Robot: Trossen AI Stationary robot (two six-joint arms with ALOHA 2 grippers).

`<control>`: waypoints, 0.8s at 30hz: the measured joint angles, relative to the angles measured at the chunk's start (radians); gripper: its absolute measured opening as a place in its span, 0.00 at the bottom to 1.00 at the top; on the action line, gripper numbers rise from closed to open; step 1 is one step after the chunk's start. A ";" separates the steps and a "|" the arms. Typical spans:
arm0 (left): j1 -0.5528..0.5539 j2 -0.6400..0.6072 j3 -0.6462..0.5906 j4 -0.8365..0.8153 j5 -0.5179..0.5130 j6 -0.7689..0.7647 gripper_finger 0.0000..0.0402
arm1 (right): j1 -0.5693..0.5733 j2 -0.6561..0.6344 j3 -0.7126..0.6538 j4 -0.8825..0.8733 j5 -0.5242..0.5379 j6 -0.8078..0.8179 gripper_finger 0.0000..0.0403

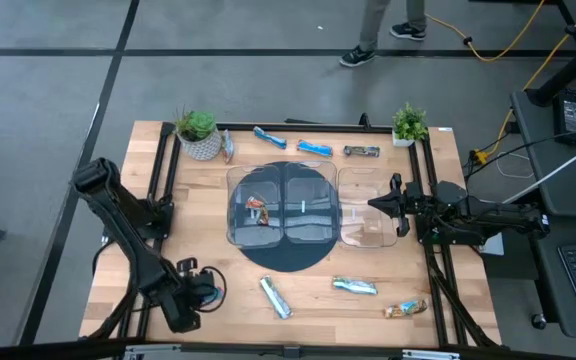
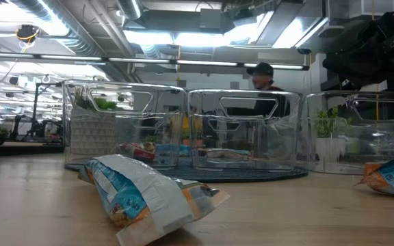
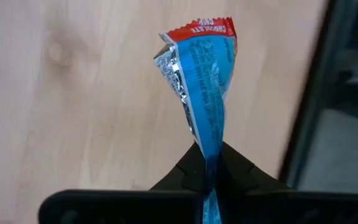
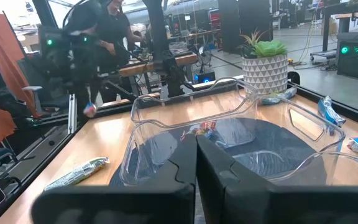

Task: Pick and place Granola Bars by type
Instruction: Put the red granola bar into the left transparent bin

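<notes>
While the left claw (image 3: 209, 163) sits at the counter's (image 1: 448, 300) near left corner, its fingers are pressed together on the end of a blue granola bar (image 3: 202, 87), whose long axis runs straight out from the fingertips. From there the clear trays (image 1: 288, 205) lie ahead and to the right, two of them on the dark round mat, so the carry probably goes that way. Three more bars (image 1: 354, 287) lie along the near edge, others along the far edge by the potted plants (image 1: 198, 130). Across the counter, the right claw (image 1: 380, 203) waits with fingers pressed together and empty, at the rightmost tray's rim.
</notes>
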 joint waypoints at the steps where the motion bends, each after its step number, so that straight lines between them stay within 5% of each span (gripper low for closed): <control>1: -0.003 -0.021 0.000 0.000 -0.021 0.003 0.02 | 0.000 0.000 0.000 0.000 0.000 0.000 0.02; 9: -0.002 -0.152 0.001 -0.001 -0.187 0.041 0.02 | 0.000 0.000 0.000 0.000 0.000 0.000 0.02; 24: 0.069 -0.234 0.001 -0.002 -0.139 0.180 0.01 | 0.000 0.000 0.000 0.000 0.000 0.000 0.02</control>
